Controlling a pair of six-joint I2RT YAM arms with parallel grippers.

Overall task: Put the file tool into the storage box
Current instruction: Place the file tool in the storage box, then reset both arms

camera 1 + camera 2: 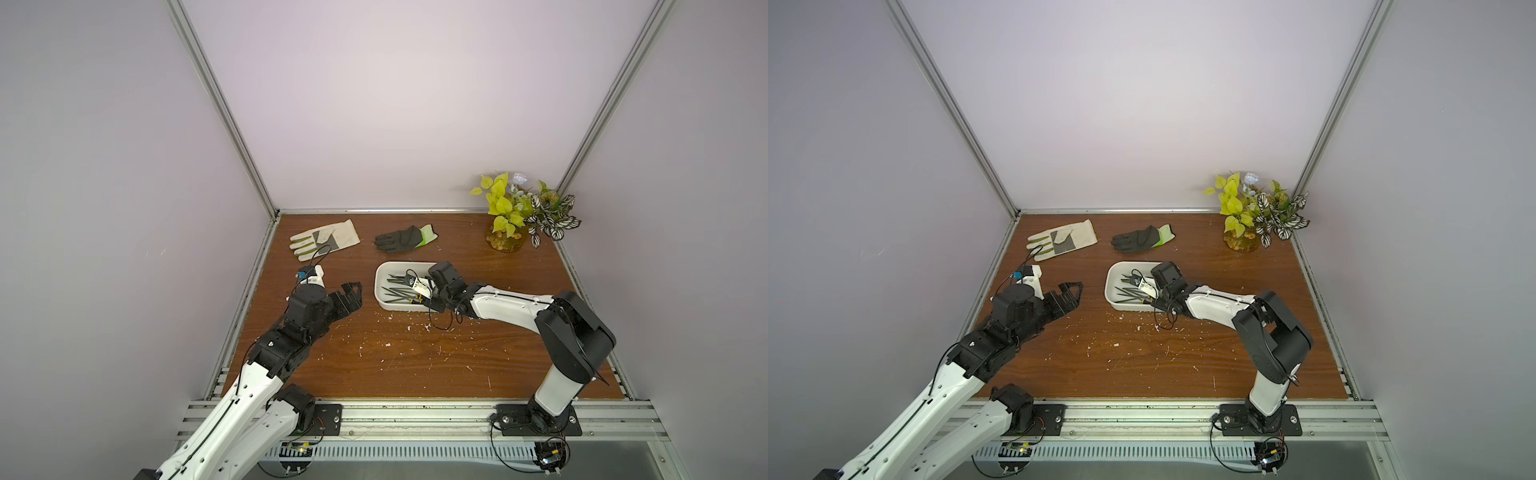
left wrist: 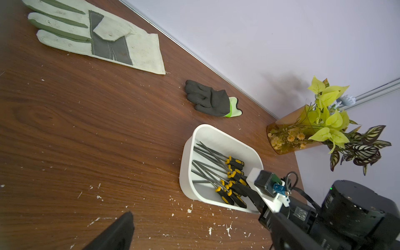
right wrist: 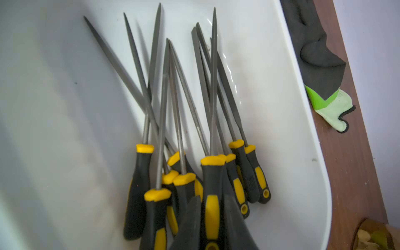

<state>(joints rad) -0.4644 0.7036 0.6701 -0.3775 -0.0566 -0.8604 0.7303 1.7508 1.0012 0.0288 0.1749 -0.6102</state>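
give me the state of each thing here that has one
box, upright, holds files
file, handle clamped, over the pile in box
other files, lying loose in box
right gripper, shut on file
left gripper, open, empty
white glove, lying flat
black glove, lying flat, fingers curled
vase, upright

White shells, black joints on left arm (image 1: 232, 411) and right arm (image 1: 511, 301) (black cables looping loose); lattice-ribbed black left gripper (image 1: 354, 296).
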